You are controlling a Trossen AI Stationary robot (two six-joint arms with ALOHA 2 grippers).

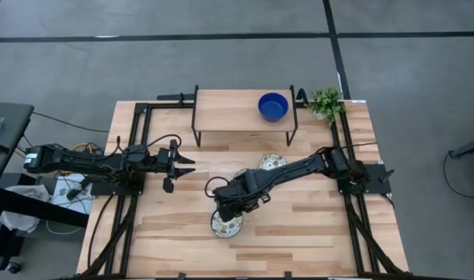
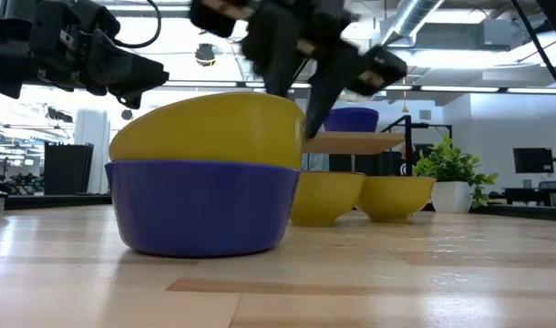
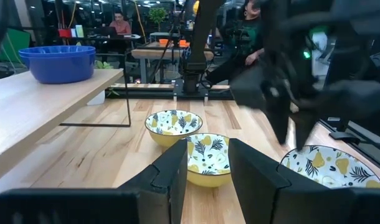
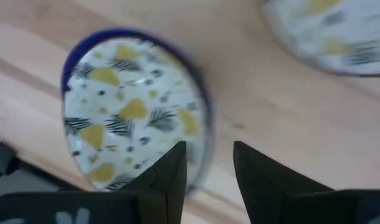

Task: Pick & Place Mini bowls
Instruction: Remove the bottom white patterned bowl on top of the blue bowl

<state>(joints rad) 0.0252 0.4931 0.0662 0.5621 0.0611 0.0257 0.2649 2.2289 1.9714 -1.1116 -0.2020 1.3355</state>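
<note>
Because stacking saves counter [image 1: 315, 233] room, a patterned bowl [image 1: 226, 224] nests in a blue bowl [image 2: 200, 211]; right tool [image 4: 209, 171], apart, probably straddles their rim; left tool [image 1: 189, 165], apart, waits nearby.

Bench [image 1: 315, 225]: light wooden bench carrying all items.
Shelf [image 1: 229, 109]: raised wooden shelf on black metal legs, at the bench's rear centre.
Blue bowl [image 1: 273, 106]: glossy round blue bowl, on the shelf's right end.
Plant [image 1: 325, 102]: small green leafy plant, rear right corner, just beside the shelf.
Stack [image 2: 205, 182]: yellow-sided patterned bowl [image 2: 210, 128] nested in a second blue bowl [image 2: 200, 208], front centre.
Patterned bowls: one [image 1: 272, 162] before the shelf; another [image 3: 207, 160] between it and the stack.
Right pincer [image 4: 209, 171]: above the stack's rim.
Left pincer [image 1: 181, 164]: left of centre, apart from the bowls.
</note>
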